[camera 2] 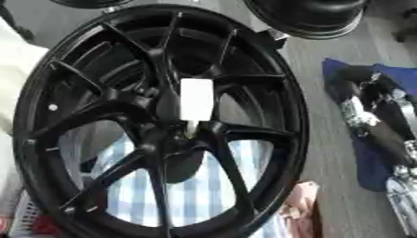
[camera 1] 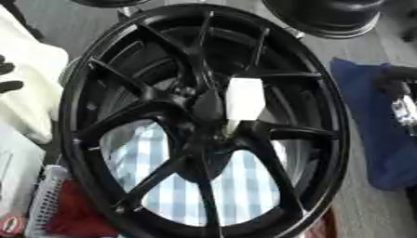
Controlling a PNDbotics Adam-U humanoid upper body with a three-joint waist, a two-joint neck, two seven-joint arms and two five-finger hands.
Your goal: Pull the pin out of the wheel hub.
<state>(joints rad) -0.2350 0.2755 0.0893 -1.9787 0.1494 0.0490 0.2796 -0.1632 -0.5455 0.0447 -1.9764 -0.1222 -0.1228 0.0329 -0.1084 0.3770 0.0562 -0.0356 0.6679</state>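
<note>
One white pin (camera 1: 244, 100) sits at the middle of the wheel hub (camera 1: 208, 116). Its broad, blocky white head stands out in front of the hub's centre and narrows at the bottom to a thin pale stem that meets the black metal where the spokes join. Nothing is touching it.

The hub is a single black alloy wheel with slim, forked spokes running out to a wide rim; it fills most of both views and leans slightly, its top toward the upper right. Through the lower gaps between the spokes shows a blue-and-white checked cloth (camera 1: 236, 186) lying on the desk (camera 2: 326, 116), a grey surface visible to the right of the rim.

The right hand (camera 2: 371, 116) lies well apart from the wheel at the right side, black with silver parts, moving over one dark blue cloth (camera 1: 366, 135); whether its fingers are straight or curled cannot be made out. At the left edge of the left eye view a few dark fingers of the left hand (camera 1: 6, 76) show against a white cloth (camera 1: 29, 93); their state cannot be told either.

Further out, a second black wheel (camera 2: 313, 16) lies beyond the top right, a red cloth (camera 1: 69, 214) sits in a pale mesh basket (camera 1: 41, 204) at the lower left, and a pink cloth (camera 2: 297, 204) lies at the lower right.
</note>
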